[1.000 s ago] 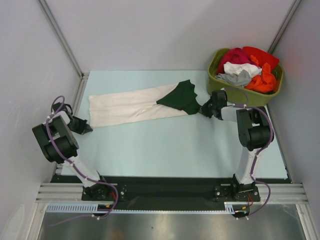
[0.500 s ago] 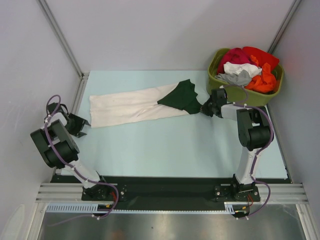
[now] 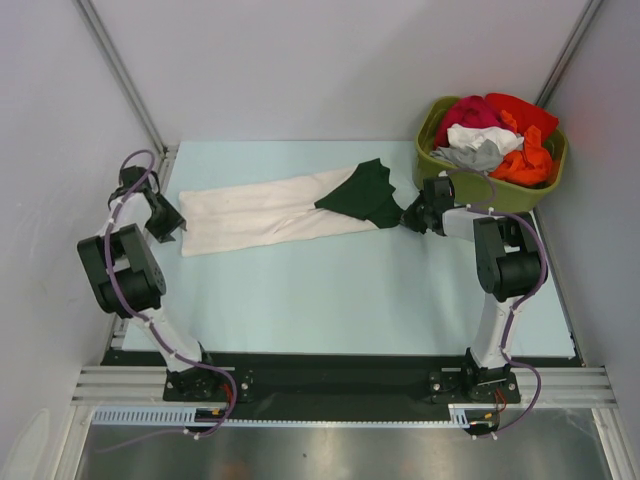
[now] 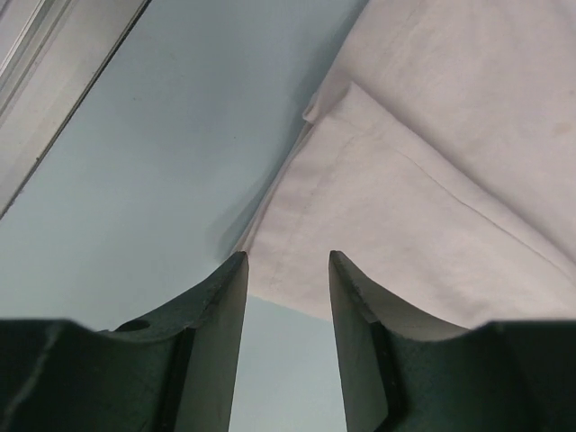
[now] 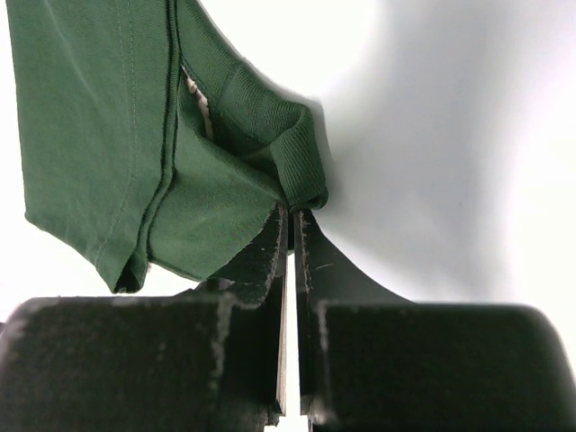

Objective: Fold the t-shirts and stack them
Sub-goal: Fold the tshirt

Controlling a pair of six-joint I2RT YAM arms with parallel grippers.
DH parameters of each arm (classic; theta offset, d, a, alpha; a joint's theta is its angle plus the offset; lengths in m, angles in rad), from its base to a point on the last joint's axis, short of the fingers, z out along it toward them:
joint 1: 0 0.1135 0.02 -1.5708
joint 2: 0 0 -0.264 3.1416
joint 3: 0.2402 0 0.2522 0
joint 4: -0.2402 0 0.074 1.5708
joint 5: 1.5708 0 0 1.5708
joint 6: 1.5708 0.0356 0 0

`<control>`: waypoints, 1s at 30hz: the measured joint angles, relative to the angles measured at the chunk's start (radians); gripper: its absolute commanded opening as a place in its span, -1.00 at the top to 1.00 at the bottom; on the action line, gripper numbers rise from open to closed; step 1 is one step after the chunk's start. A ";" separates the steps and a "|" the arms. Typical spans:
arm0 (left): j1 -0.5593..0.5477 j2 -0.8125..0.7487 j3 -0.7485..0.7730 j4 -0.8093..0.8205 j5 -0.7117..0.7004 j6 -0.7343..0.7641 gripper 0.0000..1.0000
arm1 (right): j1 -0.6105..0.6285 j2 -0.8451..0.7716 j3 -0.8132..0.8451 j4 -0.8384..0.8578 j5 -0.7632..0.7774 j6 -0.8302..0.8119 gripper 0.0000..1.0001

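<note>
Left claw [image 4: 286,270]: released, jaws apart with nothing between them. It sits at the far left of the surface [image 3: 330,290], tips just short of the left-end hem of the cream-white cloth [image 4: 432,180].
Right claw [image 5: 292,216]: clenched on a bunched ribbed edge of the dark green cloth [image 5: 99,108], at the right end of the spread.
Risk at the left claw: the hem lies just ahead of the tips, not between them. In my judgement, closing here would catch air or only the top layer, and the lower layer would drag.
Risk at the right claw: the pinch is thin, taken right at the fingertips. A pull to stretch the piece could slip it free, or gather the cloth instead of flattening it.
Risk beyond: the olive-green tub [image 3: 425,150] stands just beyond the right claw, so a lift or swing there could knock its rim.
Cloth, look: soft and limp. The cream part shows overlapping folded layers with a stitched hem, and the green part is doubled over with a little pale cloth showing in the fold. I cannot tell whether this is one garment or two.
Cloth, place: a long band across the far half of the surface, cream on the left and green on the right, not yet a folded rectangle.
Tub contents: a heap of red, white, grey and orange garments.
</note>
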 measured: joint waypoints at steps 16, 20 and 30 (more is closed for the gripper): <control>-0.042 0.135 0.101 -0.121 -0.114 0.098 0.10 | -0.008 0.000 -0.004 0.005 -0.023 -0.003 1.00; -0.043 0.136 0.100 -0.126 -0.098 0.110 0.24 | -0.009 0.001 -0.004 0.007 -0.026 -0.003 1.00; -0.043 0.136 0.069 -0.135 -0.099 0.114 0.34 | -0.010 0.002 -0.006 0.013 -0.030 -0.003 1.00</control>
